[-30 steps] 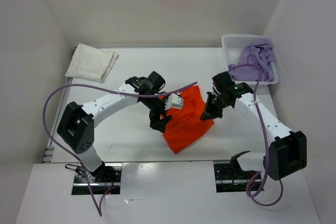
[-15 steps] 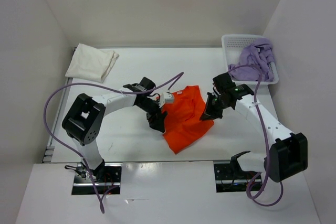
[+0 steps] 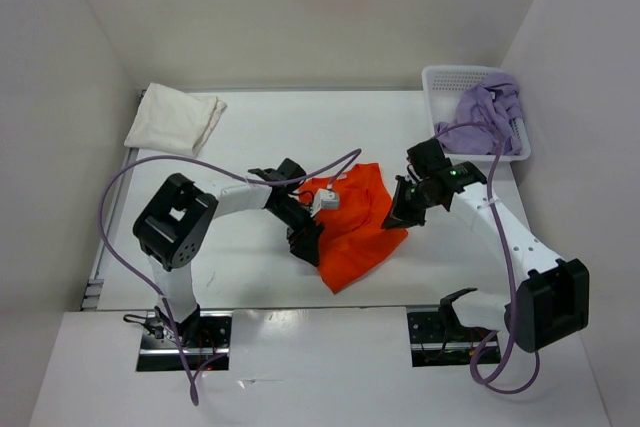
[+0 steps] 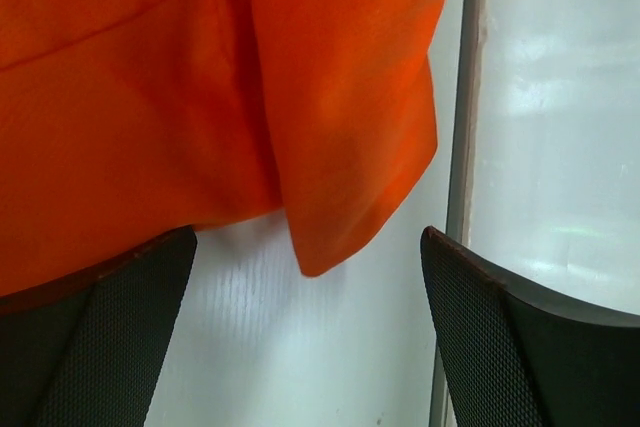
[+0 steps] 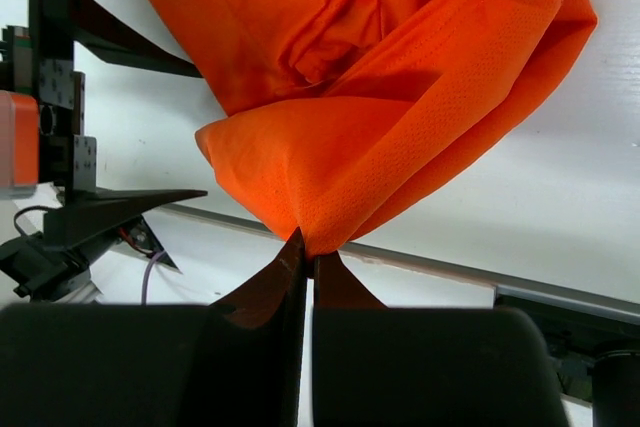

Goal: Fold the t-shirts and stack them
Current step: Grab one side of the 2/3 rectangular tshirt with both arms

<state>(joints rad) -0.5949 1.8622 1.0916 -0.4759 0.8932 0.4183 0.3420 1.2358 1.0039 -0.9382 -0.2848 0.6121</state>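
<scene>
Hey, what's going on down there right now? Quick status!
Left pincer open at edge of orange t-shirt. Right pincer shut on its corner. Cream t-shirt folded back left; lavender t-shirt in basket.

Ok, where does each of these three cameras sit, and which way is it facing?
Top external: fixed above and behind the bases, looking down on the table; left arm and right arm both show.
Left wrist: on the left arm, looking down between its open left fingers at an edge of the orange t-shirt.
Right wrist: on the right arm, looking along its shut right fingers, which pinch an orange fold; the left arm shows at left.
Shared: all three see the orange t-shirt.
</scene>
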